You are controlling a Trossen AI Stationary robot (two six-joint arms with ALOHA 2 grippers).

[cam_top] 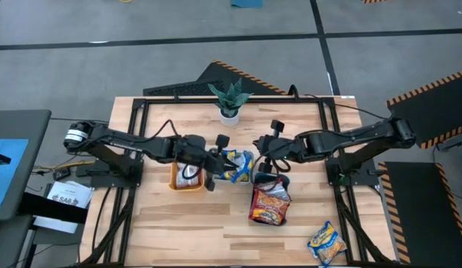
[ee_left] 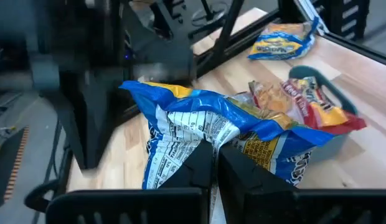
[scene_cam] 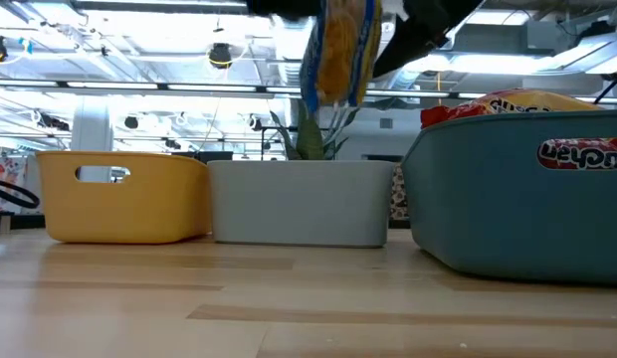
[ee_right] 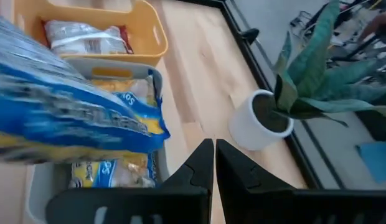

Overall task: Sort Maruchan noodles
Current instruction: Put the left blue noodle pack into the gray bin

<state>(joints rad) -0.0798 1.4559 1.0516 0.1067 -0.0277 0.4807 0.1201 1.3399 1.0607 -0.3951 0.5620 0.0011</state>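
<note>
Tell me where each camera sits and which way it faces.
High: overhead, looking straight down on the table; left arm and right arm show in full.
Low: at tabletop height, looking level across at the orange tray, grey tray and teal tray; only dark arm parts show, at the top.
Left wrist: on the left arm, looking past the left claw, which pinches the yellow-and-blue packet.
Right wrist: on the right arm, looking past the shut right claw toward the potted plant.
Shared: all four views show that packet.

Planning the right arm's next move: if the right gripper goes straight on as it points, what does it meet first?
Likely nothing soon: the right gripper points along bare table between the grey tray and the white plant pot. Depth is unclear; the pot looks nearest to that line.
</note>
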